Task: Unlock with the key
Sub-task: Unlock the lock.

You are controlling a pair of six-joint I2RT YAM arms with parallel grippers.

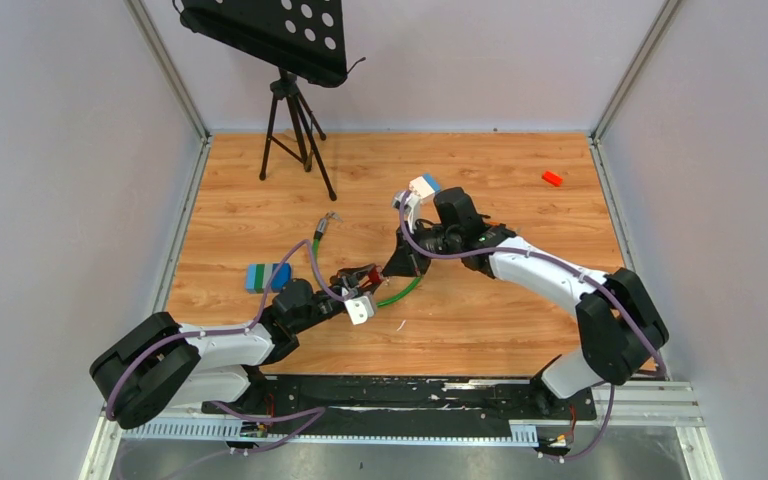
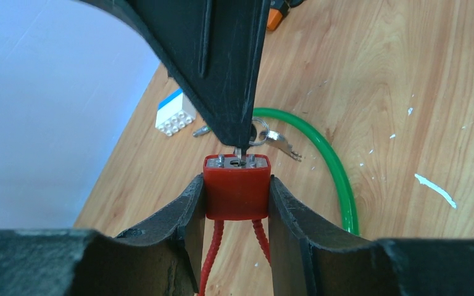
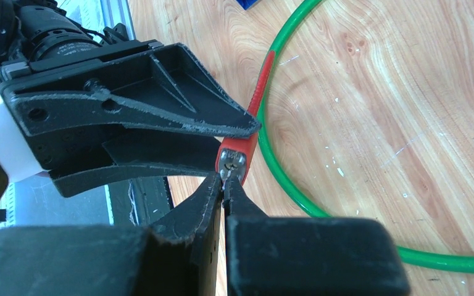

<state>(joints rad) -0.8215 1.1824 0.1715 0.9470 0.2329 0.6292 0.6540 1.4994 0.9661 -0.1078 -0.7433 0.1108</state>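
A red padlock (image 2: 237, 191) with a ribbed red cable shackle is clamped by its sides between my left gripper's (image 2: 237, 185) fingers, keyhole face pointing away from the wrist. My right gripper (image 3: 224, 182) is shut on the key (image 2: 239, 152). Its silver blade enters the keyhole in the lock's metal face (image 3: 232, 161), and only a sliver of key shows between the pressed fingertips. A key ring with spare keys (image 2: 273, 135) hangs behind the right fingers (image 2: 222, 74). In the top view both grippers meet at the lock (image 1: 362, 277) near the table's middle.
A green cable loop (image 2: 339, 179) lies on the wooden table under and right of the lock. There is a blue-green block (image 1: 266, 276) to the left and a white-blue block (image 1: 423, 186) behind the right arm. A red block (image 1: 552, 178) and a tripod (image 1: 295, 120) stand further back.
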